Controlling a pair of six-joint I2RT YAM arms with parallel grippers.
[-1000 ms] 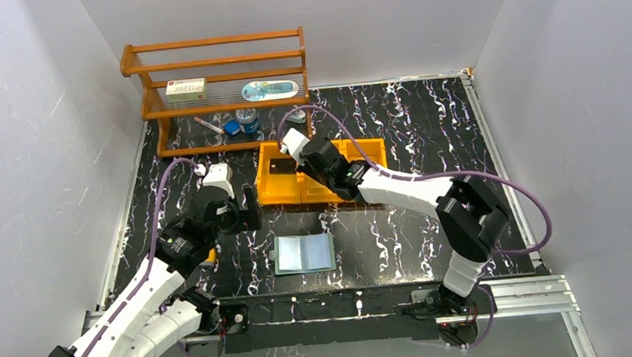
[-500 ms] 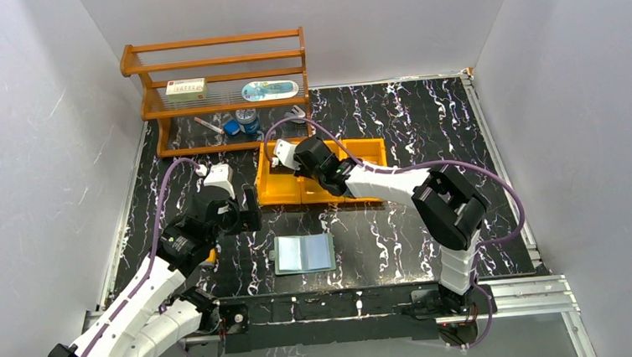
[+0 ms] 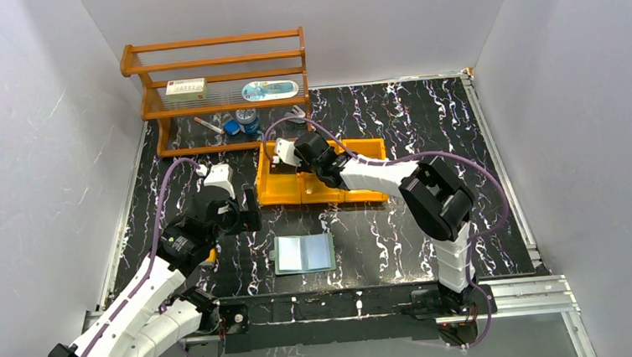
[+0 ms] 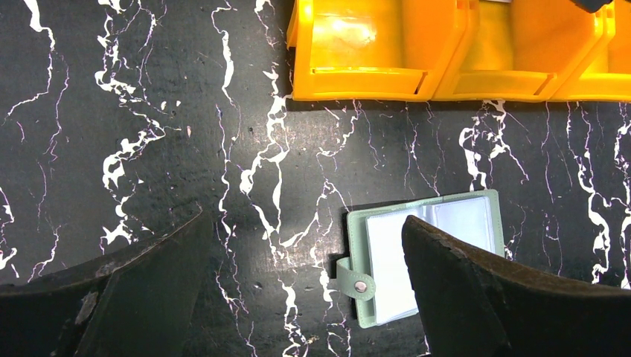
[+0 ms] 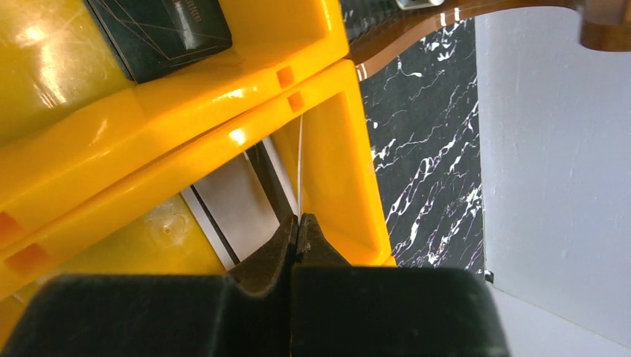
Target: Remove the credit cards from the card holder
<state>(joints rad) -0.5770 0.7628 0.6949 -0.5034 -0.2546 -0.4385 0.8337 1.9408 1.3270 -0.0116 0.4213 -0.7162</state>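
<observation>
The muted-green card holder lies open on the black marble table, and its pale pockets look empty. My left gripper hovers open above the table, its right finger overlapping the holder in its wrist view. My right gripper reaches over the middle compartment of the orange tray. It is shut on a thin credit card, seen edge-on as a pale line. A black card lies in one tray compartment and a silver-grey card in the one beside it.
A wooden shelf stands at the back left, holding a white box with red print and small items. The tray's yellow front wall sits just beyond the holder. Grey walls close in on both sides.
My right arm has swung left, with its gripper still over the tray's middle compartment. The left arm and the card holder have not moved.
</observation>
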